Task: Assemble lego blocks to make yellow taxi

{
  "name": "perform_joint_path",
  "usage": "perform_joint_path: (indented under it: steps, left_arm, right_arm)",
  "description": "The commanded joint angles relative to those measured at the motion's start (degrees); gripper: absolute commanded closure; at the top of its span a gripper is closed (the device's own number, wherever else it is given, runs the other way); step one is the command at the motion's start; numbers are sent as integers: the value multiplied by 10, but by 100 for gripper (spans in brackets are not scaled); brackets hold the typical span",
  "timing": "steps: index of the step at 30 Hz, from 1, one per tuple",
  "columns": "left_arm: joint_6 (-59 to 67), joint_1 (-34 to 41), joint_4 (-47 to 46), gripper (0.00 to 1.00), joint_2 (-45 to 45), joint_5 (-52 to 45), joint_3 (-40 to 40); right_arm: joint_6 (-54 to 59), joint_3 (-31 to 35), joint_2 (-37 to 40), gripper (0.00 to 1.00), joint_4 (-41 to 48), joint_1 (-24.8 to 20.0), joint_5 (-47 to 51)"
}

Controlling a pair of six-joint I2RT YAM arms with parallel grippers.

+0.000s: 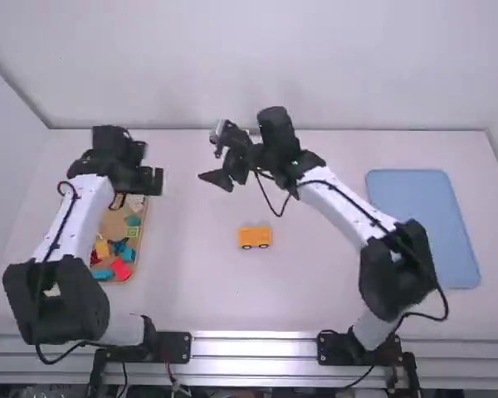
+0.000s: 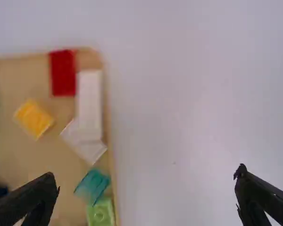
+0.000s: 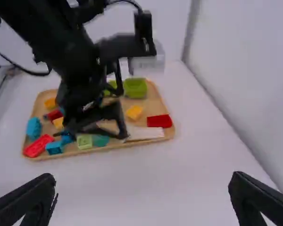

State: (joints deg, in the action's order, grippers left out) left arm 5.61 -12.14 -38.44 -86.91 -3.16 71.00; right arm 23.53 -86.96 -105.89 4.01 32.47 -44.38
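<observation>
The yellow taxi body [image 1: 254, 237], with dark wheels along its side, stands on the table near the middle. My left gripper [image 1: 156, 181] is over the right edge of the wooden tray; in the left wrist view the left gripper [image 2: 146, 197] is wide open above the tray's edge and bare table. Beyond the taxi body and to its left, my right gripper [image 1: 217, 154] hangs over the table; in the right wrist view the right gripper [image 3: 141, 197] is open with nothing between its fingers. A yellow block [image 2: 34, 118] and white pieces [image 2: 89, 106] lie in the tray.
The wooden tray [image 3: 96, 151] at the left holds several loose blocks, including a red block [image 3: 159, 121] and a green block [image 3: 135, 88]. A blue tray [image 1: 423, 228] lies at the right. The wall rises behind the table's far edge.
</observation>
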Motion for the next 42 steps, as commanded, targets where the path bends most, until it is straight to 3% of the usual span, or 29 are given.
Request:
perform_joint_path:
  steps: [1,7,11,16,25,30,31,33,36,38,42]
  left_arm:
    - [-144,-45,-15,1,15,-7,9]
    - [-238,-125,-40,1,15,0,9]
    - [-339,-165,-57,1,15,38,9]
    - [-407,-202,-83,1,15,45,9]
    - [-405,-256,-110,1,15,94,7]
    - [-241,-254,-96,0,15,101,-30]
    - [-221,-254,-92,12,15,101,-42]
    - [-202,-254,-84,21,15,99,-64]
    - [-163,-254,-63,18,15,78,-107]
    - [-105,-254,-38,30,15,70,-140]
    - [-70,-254,15,40,15,69,-184]
  right_arm:
    - [40,-97,-57,2,47,14,-26]
    - [106,-240,-146,1,171,51,-12]
    - [110,-275,-169,2,191,66,1]
    - [111,-276,-173,2,193,75,1]
    - [110,-276,-173,2,210,73,-6]
    - [110,-276,-173,2,220,73,-6]
    - [111,-276,-173,2,222,73,-6]
    - [110,-276,-173,2,222,73,-6]
    - [111,-276,-173,2,221,73,-6]
    - [110,-276,-173,2,222,73,-6]
    - [110,-276,-173,2,222,73,-6]
